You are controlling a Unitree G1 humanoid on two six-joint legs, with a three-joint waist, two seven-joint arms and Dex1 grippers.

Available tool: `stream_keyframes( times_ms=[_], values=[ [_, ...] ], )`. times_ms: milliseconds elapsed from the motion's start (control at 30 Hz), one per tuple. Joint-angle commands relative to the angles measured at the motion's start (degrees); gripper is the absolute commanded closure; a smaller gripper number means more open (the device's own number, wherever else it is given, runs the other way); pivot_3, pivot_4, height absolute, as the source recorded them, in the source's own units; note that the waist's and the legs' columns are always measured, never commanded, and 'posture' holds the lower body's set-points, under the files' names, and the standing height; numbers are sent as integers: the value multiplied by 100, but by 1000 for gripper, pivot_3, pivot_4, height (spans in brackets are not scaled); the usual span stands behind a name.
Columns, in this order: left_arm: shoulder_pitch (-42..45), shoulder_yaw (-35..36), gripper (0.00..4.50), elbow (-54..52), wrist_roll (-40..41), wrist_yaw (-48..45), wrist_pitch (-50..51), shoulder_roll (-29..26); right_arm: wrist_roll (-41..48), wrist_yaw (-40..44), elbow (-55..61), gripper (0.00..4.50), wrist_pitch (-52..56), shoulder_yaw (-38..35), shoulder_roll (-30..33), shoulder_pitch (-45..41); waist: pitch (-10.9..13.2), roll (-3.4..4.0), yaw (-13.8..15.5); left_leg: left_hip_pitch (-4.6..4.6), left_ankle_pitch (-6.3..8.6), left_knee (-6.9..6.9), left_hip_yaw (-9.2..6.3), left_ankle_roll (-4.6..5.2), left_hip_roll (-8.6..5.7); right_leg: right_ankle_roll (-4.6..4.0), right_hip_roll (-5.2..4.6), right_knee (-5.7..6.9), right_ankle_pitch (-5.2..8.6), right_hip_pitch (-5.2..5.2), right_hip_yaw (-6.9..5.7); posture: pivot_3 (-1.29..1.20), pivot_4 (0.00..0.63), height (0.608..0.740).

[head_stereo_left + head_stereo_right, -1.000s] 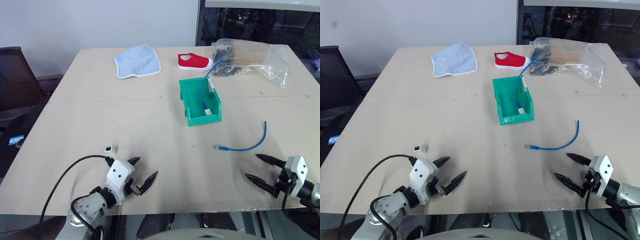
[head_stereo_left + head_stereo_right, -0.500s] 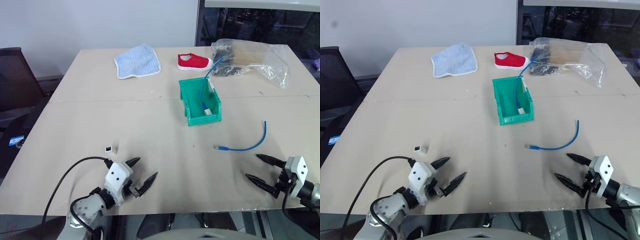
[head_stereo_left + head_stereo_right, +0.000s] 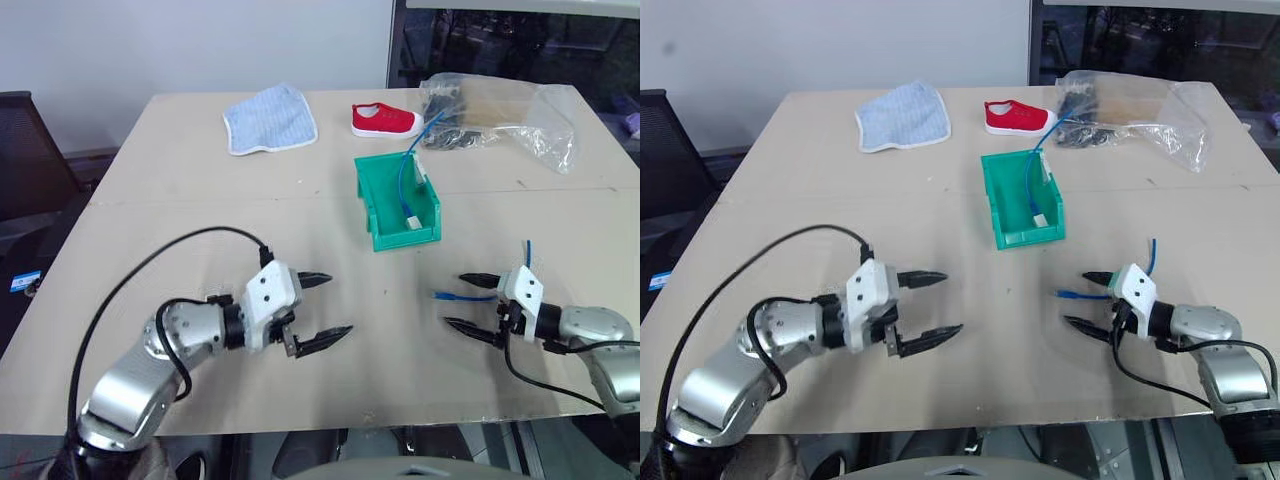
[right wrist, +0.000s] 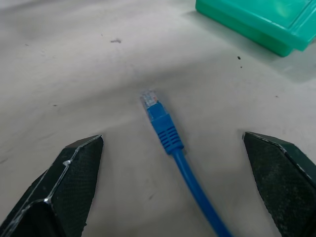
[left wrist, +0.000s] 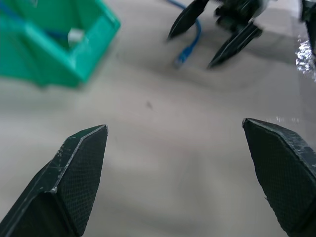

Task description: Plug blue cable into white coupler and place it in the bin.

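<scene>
Blue cable [image 3: 455,296] lies on the bench [image 3: 180,220], just nearer than the bin [image 3: 396,202] (plug end between right claw's [image 3: 466,301] wide-spread fingers). Left claw [image 3: 324,306] spread wide, holding nothing.

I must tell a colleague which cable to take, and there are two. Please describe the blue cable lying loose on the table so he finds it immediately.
Start from the small green plastic bin in the middle of the beige table. Nearer the robot and to its right, a short thin bright-blue cable with a clear plug tip lies flat on the bare tabletop, between the open jaws of the right gripper. The other blue cable stands inside the bin.
</scene>
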State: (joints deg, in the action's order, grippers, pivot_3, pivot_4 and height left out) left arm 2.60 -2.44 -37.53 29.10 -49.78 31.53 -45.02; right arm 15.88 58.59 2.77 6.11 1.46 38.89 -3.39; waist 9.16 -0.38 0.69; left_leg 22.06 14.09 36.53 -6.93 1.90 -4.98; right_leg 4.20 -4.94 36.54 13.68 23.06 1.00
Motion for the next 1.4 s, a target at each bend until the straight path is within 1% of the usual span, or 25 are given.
stream_keyframes(
  times_ms=[33,67,100,133,233,267,300,333,433,533,733,833,933,967,1000,1033,1100,1133,1200,1233,1267,1333,1400],
  values=[
    [325,144,0,-258,397,-131,391,-214,-124,137,-82,568,-9,215,-13,-349,5,-3,-9,5,0,-1,-1,0,1,0,2,0,0,7,0,0,150,740],
    [386,165,0,-242,481,-173,471,-264,-128,192,-136,856,-20,265,-10,-418,6,-4,-9,5,-1,-1,2,-1,1,0,2,1,0,8,3,0,150,740],
    [426,176,0,-233,544,-194,532,-299,-120,231,-172,1502,-24,294,-7,-457,6,-4,-5,5,-2,-1,2,-4,1,0,2,3,0,10,3,0,150,740],
    [443,203,0,-200,590,-248,553,-341,-148,254,-206,1914,-38,328,7,-495,7,-5,-2,6,-2,-1,2,-4,1,0,2,3,0,10,3,0,150,740],
    [472,273,0,-62,633,-399,532,-451,-237,304,-321,3331,-92,390,22,-623,9,-7,0,8,-2,-1,2,-6,1,-1,1,2,-1,11,3,0,150,740],
    [483,292,0,2,622,-454,506,-479,-251,332,-380,3755,-114,410,19,-685,9,-7,1,8,-3,-1,3,-6,0,-1,1,2,-1,12,4,0,150,740],
    [494,302,0,63,594,-506,478,-506,-263,362,-434,4059,-134,434,20,-745,9,-8,-3,8,-2,-1,3,-5,0,-1,0,3,-1,12,4,0,150,740],
    [499,308,0,119,557,-559,442,-534,-275,401,-478,4465,-144,465,24,-810,10,-7,-5,7,-2,-1,4,-5,0,-1,1,3,-1,11,6,0,150,740],
    [517,319,0,233,507,-668,364,-569,-261,511,-572,4465,-124,544,-17,-1021,11,-9,-2,3,1,1,6,3,0,-5,2,8,-4,11,9,0,150,740],
    [544,290,0,347,443,-806,279,-623,-287,706,-580,4465,6,794,-111,-1351,12,-9,-13,3,1,4,5,2,0,-7,2,15,-5,12,9,0,150,740],
    [662,157,0,723,142,-1130,-52,-717,-672,916,-980,4465,173,1554,-672,-2312,13,-9,-73,6,-10,1,4,-17,6,-8,8,22,-5,25,9,0,150,740],
    [770,80,0,864,28,-1234,-120,-729,-860,948,-1367,4465,41,1764,-946,-2705,14,-10,-98,10,-11,1,4,-18,3,-7,7,21,-6,26,9,0,150,740],
    [894,-59,0,996,-100,-1290,-154,-711,-883,997,-1519,4465,48,1820,-1079,-2882,14,-11,-97,17,-11,1,3,-19,-2,-6,8,21,-6,34,5,0,150,740],
    [965,-151,0,1065,-163,-1287,-170,-664,-864,1003,-1519,3652,35,1787,-1086,-2879,14,-11,-101,29,-11,2,3,-19,-4,-7,10,22,-7,41,5,0,150,740],
    [1049,-264,0,1154,-262,-1263,-183,-608,-820,1010,-1494,3321,40,1729,-1073,-2855,14,-11,-102,42,-11,4,3,-19,-4,-7,13,23,-7,55,5,0,150,740],
    [1153,-417,0,1288,-412,-1204,-222,-524,-753,1012,-1413,2860,101,1642,-1026,-2797,14,-11,-98,47,-12,6,1,-19,-4,-7,14,24,-8,60,4,0,150,740],
    [1428,-753,0,1675,-772,-1019,-358,-227,-645,935,-1122,2179,235,1418,-851,-2607,14,-10,-81,49,-12,6,-2,-19,-4,-7,15,25,-8,61,2,0,150,740],
    [1558,-883,0,1877,-937,-942,-484,-59,-560,880,-909,1712,364,1291,-758,-2483,14,-11,-70,50,-12,7,-3,-19,-4,-6,15,25,-8,61,-1,0,150,740],
    [1803,-1097,0,2292,-1095,-991,-718,269,-282,715,-309,994,741,957,-589,-2121,14,-10,-26,55,-12,10,-4,-19,-5,-6,19,26,-8,62,-2,0,150,740],
    [1877,-1158,0,2443,-1143,-1049,-817,375,-187,639,-53,437,893,840,-527,-1970,15,-11,-17,58,-12,13,-4,-19,-5,-6,19,26,-8,64,-2,0,150,740],
    [2010,-1260,0,2676,-1223,-1109,-946,524,-66,560,283,48,1051,666,-418,-1703,14,-10,-13,62,-11,21,-6,-19,-4,-6,21,27,-8,66,-2,0,150,740],
    [2345,-1477,0,3202,-1335,-1304,-1171,840,356,341,976,48,1446,185,-296,-1040,13,-13,26,64,-11,25,-8,-19,-3,-6,21,30,-8,66,-2,0,150,740],
    [2606,-1637,0,3591,-1337,-1628,-1296,1037,808,163,1486,48,1829,-240,-257,-487,13,-12,17,69,-11,32,-16,-19,-2,-6,5,31,-8,64,-8,0,150,740]
  ],
)
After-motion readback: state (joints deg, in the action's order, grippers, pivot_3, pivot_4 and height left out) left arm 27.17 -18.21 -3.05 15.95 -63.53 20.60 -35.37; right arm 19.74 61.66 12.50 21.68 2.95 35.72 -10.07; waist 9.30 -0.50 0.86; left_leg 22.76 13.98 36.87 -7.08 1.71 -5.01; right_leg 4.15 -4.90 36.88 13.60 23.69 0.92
